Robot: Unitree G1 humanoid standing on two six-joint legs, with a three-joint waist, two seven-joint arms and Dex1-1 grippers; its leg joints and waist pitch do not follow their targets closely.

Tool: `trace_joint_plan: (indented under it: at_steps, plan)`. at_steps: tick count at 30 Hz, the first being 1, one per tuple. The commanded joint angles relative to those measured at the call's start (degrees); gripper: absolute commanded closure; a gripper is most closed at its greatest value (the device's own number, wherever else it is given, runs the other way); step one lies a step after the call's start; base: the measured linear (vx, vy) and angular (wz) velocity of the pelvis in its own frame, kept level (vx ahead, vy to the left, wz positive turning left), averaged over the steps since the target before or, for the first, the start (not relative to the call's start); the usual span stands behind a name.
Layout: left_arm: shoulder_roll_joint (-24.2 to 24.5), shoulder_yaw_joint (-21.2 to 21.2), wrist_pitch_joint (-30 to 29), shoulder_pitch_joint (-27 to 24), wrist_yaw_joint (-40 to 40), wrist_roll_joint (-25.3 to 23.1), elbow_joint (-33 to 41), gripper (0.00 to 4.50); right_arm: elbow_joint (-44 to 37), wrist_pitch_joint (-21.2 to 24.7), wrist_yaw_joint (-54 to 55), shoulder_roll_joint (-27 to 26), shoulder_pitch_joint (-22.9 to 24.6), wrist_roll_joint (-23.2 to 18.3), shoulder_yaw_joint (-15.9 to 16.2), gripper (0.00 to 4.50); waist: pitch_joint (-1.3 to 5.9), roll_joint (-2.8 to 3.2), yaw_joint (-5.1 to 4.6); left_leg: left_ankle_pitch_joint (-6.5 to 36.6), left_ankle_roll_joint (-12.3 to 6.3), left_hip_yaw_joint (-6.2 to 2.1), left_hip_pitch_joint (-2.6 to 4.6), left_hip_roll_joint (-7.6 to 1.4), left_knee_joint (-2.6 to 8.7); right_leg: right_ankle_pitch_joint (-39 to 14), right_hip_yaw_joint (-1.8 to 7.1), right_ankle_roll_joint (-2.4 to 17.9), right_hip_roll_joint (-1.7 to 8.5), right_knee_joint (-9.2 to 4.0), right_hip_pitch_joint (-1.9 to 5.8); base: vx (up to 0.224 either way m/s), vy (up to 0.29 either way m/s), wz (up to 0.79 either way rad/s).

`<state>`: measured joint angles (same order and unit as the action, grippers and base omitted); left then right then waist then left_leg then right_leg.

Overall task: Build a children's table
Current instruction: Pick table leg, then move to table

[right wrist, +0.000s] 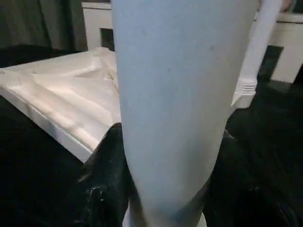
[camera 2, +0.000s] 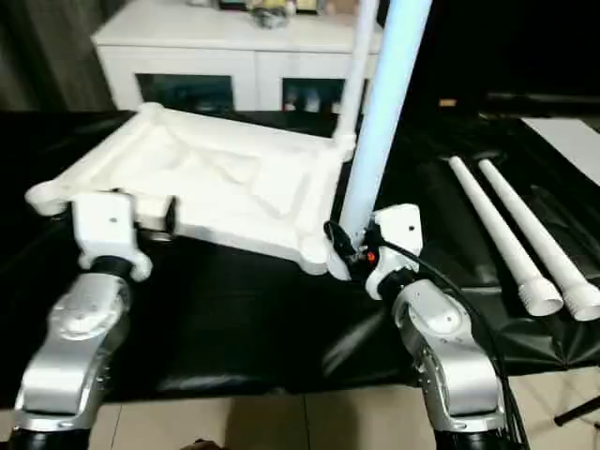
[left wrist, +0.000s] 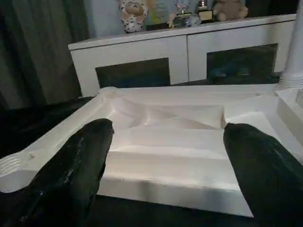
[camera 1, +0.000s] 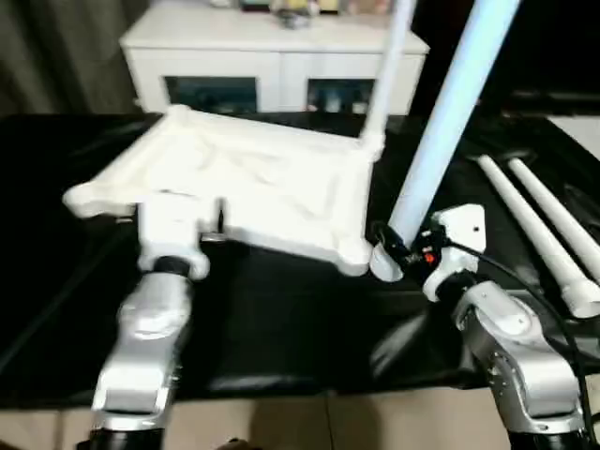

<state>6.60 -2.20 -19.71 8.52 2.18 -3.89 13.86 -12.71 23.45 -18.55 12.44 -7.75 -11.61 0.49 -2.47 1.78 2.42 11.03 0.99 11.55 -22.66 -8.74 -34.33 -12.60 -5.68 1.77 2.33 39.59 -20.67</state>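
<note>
Looking down over our two silver forearms, we are seeing the tabletop (camera 1: 253,187) lying ribbed side up on the black bench (camera 1: 281,319), its round corner sockets showing at the edges. One leg (camera 1: 386,70) is already standing upright in the far right corner socket. Our right gripper (right wrist: 165,189) is clasping a second leg (camera 2: 384,112) with its black fingers (right wrist: 106,184) pressed against both sides of the shaft, holding it steeply upright with its lower end just beside the near right corner socket (camera 2: 314,251); whether it is actually seated there we cannot tell, since the gripper and its cable are blocking that spot. Our left gripper (left wrist: 165,161) is sitting at the near left edge of the tabletop with its fingers (left wrist: 71,175) spread wide apart and grasping nothing, the rim lying between them.

Two more legs (camera 1: 553,234) are lying side by side on the bench to the right, well apart from the tabletop, their wider ends pointing toward us. Behind the bench, a white cabinet (camera 1: 272,56) with glass-fronted compartments is standing against a dark curtain (left wrist: 42,52), and small figurines (left wrist: 180,12) are resting on its top. A pale sheet (camera 2: 572,141) is lying at the far right of the bench.
</note>
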Motion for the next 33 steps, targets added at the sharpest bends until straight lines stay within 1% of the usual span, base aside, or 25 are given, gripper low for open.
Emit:
trace_joint_plan:
  at_steps: [1, 3, 4, 5, 6, 7, 8, 10, 13, 14, 15, 16, 18, 19, 20, 22, 23, 24, 25, 26, 28, 29, 31, 32, 33]
  plan:
    - [-0.10, -1.54, 0.56, 1.05, 0.73, -1.34, 0.62, 0.26, 0.03, -0.72, 0.63, 0.54, -0.37, 0.32, -1.13, 2.65, 3.30, 1.60, -0.51, 31.64, 5.28, -8.28, 4.38, -13.75, 11.78, -6.39, 1.83, -2.20, 3.03, 0.02, -1.65, -0.076, -0.083, 0.10]
    - [-0.65, -1.18, -0.11, 1.36, 1.13, -1.28, 0.94, 0.26, 0.15, -0.97, 0.93, 0.56, -0.15, 0.55, -1.26, 2.65, 3.63, 0.29, -0.51, 28.95, 1.21, -6.68, 3.18, -10.14, 10.58, -7.01, 3.51, -0.54, 4.08, -2.38, 0.06, -0.107, -0.106, 0.04]
    - [-0.91, -0.76, -0.80, 1.67, 1.29, -1.01, 0.98, 0.26, 0.13, -0.78, 1.19, 0.43, -0.01, 0.45, -1.44, 2.65, 3.65, -1.56, -0.39, 25.45, 0.65, -3.26, 0.94, -3.08, 4.05, -11.18, 5.87, 4.79, 8.13, -9.27, 0.85, -0.111, -0.118, -0.09]
    - [-1.11, -0.44, -1.26, 1.93, 1.36, -0.93, 1.00, 0.26, 0.12, -0.65, 1.40, 0.36, 0.10, 0.36, -1.53, 2.65, 2.94, -2.63, 2.22, 6.93, -3.05, -3.34, -1.33, 0.06, -4.09, -24.11, 8.09, 0.15, 12.58, -12.03, 1.09, -0.080, -0.121, -0.24]
    - [-1.17, -0.10, -1.43, 2.23, 0.87, -0.33, 0.92, 0.26, 0.12, -0.69, 1.52, 0.26, 0.25, 0.28, -1.64, 2.65, 2.02, -2.55, 2.30, 0.01, -2.40, -4.99, -3.12, 0.21, -4.30, -33.95, 6.95, -6.34, 11.48, -11.80, 1.53, -0.080, -0.121, -0.24]
    - [-0.96, 0.01, -1.72, 2.54, 0.47, -0.19, 0.84, 0.26, 0.09, -0.75, 1.64, 0.17, 0.40, 0.23, -1.73, 2.65, 2.47, -2.18, 2.44, 0.71, -1.09, -5.34, -3.21, -0.40, -3.14, -35.93, 6.53, -7.40, 10.71, -11.25, 2.07, -0.067, -0.090, -0.35]
    - [-0.87, 0.15, -1.21, 2.88, 0.00, 0.06, 0.69, 0.26, 0.05, -0.85, 1.67, 0.10, 0.56, 0.33, -1.73, 2.65, 3.17, -1.16, 2.27, 4.24, 0.27, -5.98, -2.42, -1.93, -0.14, -30.14, 5.21, -5.50, 8.94, -10.03, 2.67, -0.071, -0.031, -0.24]
    - [-0.47, 0.06, -1.79, 3.38, -0.66, -0.04, 0.54, 0.26, -0.05, -0.86, 1.65, 0.09, 0.79, 0.49, -1.57, 2.65, 3.32, -0.31, 1.28, 9.91, -0.64, -6.88, -0.54, -4.09, 2.28, -20.34, 3.72, -1.98, 5.96, -8.98, 0.97, -0.072, -0.020, -0.14]
    - [-0.54, 0.36, -1.68, 3.64, -1.35, 0.62, 0.12, 0.26, -0.10, -0.70, 1.90, 0.19, 0.86, 0.74, -1.26, 2.65, 2.54, 0.33, -0.14, 21.50, 0.73, -7.36, 0.58, -4.98, 3.71, -19.05, 3.63, 3.90, 6.61, -9.24, 0.99, -0.039, 0.007, -0.04]
    - [-0.59, 0.42, -1.87, 3.67, -1.42, 0.50, 0.04, 0.26, -0.10, -0.59, 1.94, 0.14, 0.79, 0.55, -1.29, 2.65, 1.99, -0.39, 0.53, 24.39, -0.41, -9.19, -2.47, -2.91, 4.99, -20.73, 1.27, 5.71, 8.20, -8.33, 3.42, 0.000, 0.000, 0.00]
    - [-0.72, 0.48, -1.75, 3.63, -1.53, 0.60, -0.03, 0.26, -0.02, -0.52, 2.24, 0.17, 0.59, 0.69, -1.36, 2.65, 1.70, 1.08, 0.30, 27.39, -0.18, -9.33, -2.44, -2.40, 5.44, -24.51, 0.37, 5.83, 7.80, -8.80, 3.22, 0.000, 0.000, 0.00]
    - [-0.83, 0.50, -1.78, 3.34, -1.60, 0.82, 0.05, 0.26, 0.13, -0.51, 2.30, 0.20, 0.34, 0.77, -1.45, 2.65, 2.11, 0.19, -0.56, 27.38, -0.22, -10.14, -2.59, -1.76, 4.44, -27.20, -0.30, 6.37, 9.20, -9.28, 3.73, -0.039, 0.037, 0.40]
    - [-0.85, 0.47, -1.53, 2.55, -1.90, 1.35, -0.01, 0.26, 0.62, -0.74, 2.23, 0.22, -0.28, 1.03, -1.64, 2.65, 1.60, 0.64, -0.69, 28.95, 1.21, -10.37, -2.62, -1.14, 3.70, -34.18, -1.98, 4.52, 10.42, -11.00, 5.20, -0.015, 0.025, 0.43]
    - [-0.80, 0.44, -1.41, 2.22, -1.97, 1.35, -0.10, 0.26, 0.76, -1.16, 1.92, 0.19, -0.43, 0.92, -1.64, 2.65, 1.75, 1.04, -1.69, 32.28, 3.10, -9.26, 1.97, -3.51, 2.09, -36.70, -0.23, 2.61, 9.27, -12.19, 1.70, 0.011, 0.009, 0.38]
    - [-0.81, 0.38, -1.21, 1.76, -1.99, 1.30, -0.15, 0.26, 0.94, -1.31, 1.75, 0.15, -0.70, 0.64, -1.77, 2.65, 0.92, 0.85, -2.04, 40.50, 5.65, -9.46, 4.28, -3.86, 1.79, -40.31, -1.64, 1.04, 8.87, -13.42, 1.49, 0.021, 0.015, 0.20]
    - [-0.86, 0.33, -1.13, 1.51, -1.99, 1.28, -0.12, 0.26, 1.14, -1.23, 1.88, 0.13, -0.94, 0.48, -1.94, 2.65, 0.06, 1.60, -2.42, 52.35, 7.10, -10.00, 4.11, -5.38, 5.65, -33.09, -1.95, 0.32, 6.09, -10.25, 3.25, 0.010, 0.008, 0.10]
    - [-0.88, 0.18, -1.21, 1.39, -2.10, 1.25, -0.06, 0.26, 1.29, -1.30, 1.88, 0.14, -1.05, 0.37, -1.99, 2.65, 0.16, 1.80, -2.17, 57.83, 7.44, -9.84, 2.97, -6.24, 9.48, -23.73, -0.90, 1.29, 4.23, -4.54, 5.23, 0.000, 0.000, 0.00]
    - [-0.94, 0.11, -1.25, 1.36, -2.17, 1.26, -0.03, 0.26, 1.42, -1.38, 1.87, 0.15, -1.14, 0.36, -1.94, 2.65, 0.52, 1.50, -1.94, 56.16, 6.96, -9.46, 4.52, -5.50, 9.16, -18.83, 0.77, 2.11, 4.76, -5.16, 4.04, 0.000, 0.000, 0.00]
    - [-0.94, 0.11, -1.25, 1.36, -2.17, 1.26, -0.03, 0.26, 1.42, -1.38, 1.87, 0.15, -1.14, 0.36, -1.94, 2.65, 0.23, 0.53, -2.23, 53.76, 7.02, -8.58, 5.05, -4.52, 7.45, -23.96, 1.46, 2.54, 5.91, -8.21, 2.89, 0.000, 0.000, 0.00]
    - [-1.01, 0.04, -1.29, 1.32, -2.26, 1.27, 0.00, 0.26, 1.53, -1.42, 1.86, 0.15, -1.25, 0.34, -1.90, 2.65, 0.57, -0.47, -1.81, 42.57, 5.40, -6.78, 5.03, -2.76, 3.61, -37.94, 3.23, 3.33, 9.34, -12.12, 2.99, 0.080, -0.035, 0.00]
    - [-0.99, -0.26, -1.16, 1.15, -2.76, 1.43, 0.00, 0.26, 1.68, -1.48, 1.79, -0.04, -1.37, 0.31, -1.91, 2.65, 1.21, -1.32, -0.02, 16.93, -1.91, -5.61, 0.09, -2.61, 0.22, -44.41, 5.75, 2.39, 12.45, -13.93, 7.24, 0.099, -0.023, -0.04]
    - [-0.92, -0.51, -1.12, 1.08, -2.94, 1.36, -0.07, 0.26, 1.63, -1.48, 1.74, -0.14, -1.42, 0.20, -1.92, 2.65, 1.74, -1.10, 0.57, 9.77, -3.72, -5.35, -0.73, -2.77, 0.61, -38.54, 4.78, 2.75, 11.04, -13.28, 7.76, 0.128, 0.011, -0.07]
    - [-0.90, -0.59, -0.98, 1.03, -3.08, 1.42, -0.19, 0.26, 1.59, -1.52, 1.64, -0.12, -1.44, 0.30, -1.80, 2.65, 2.61, 0.51, -0.29, 9.23, -3.81, -6.05, 1.55, -4.16, 3.69, -22.48, 1.90, 3.87, 5.77, -10.55, 6.24, 0.125, 0.021, -0.06]
    - [-0.92, -0.59, -0.89, 1.04, -3.14, 1.50, -0.30, 0.26, 1.62, -1.30, 1.59, -0.12, -1.48, 0.29, -1.75, 2.65, 3.45, 1.99, -1.82, 10.20, -5.98, -8.64, 5.79, -6.32, 4.74, -11.38, 0.80, 4.78, 3.67, -7.31, 3.94, 0.173, 0.036, -0.01]
    - [-1.01, -0.65, -0.83, 1.05, -3.25, 1.56, -0.47, 0.26, 1.76, 0.28, 1.78, -0.47, -1.52, -0.50, -2.20, 2.65, 3.89, 2.13, -3.19, 8.13, -9.14, -10.40, 8.41, -7.27, 4.68, -7.25, 0.53, 4.77, 2.81, -5.11, 1.61, 0.173, 0.036, -0.01]
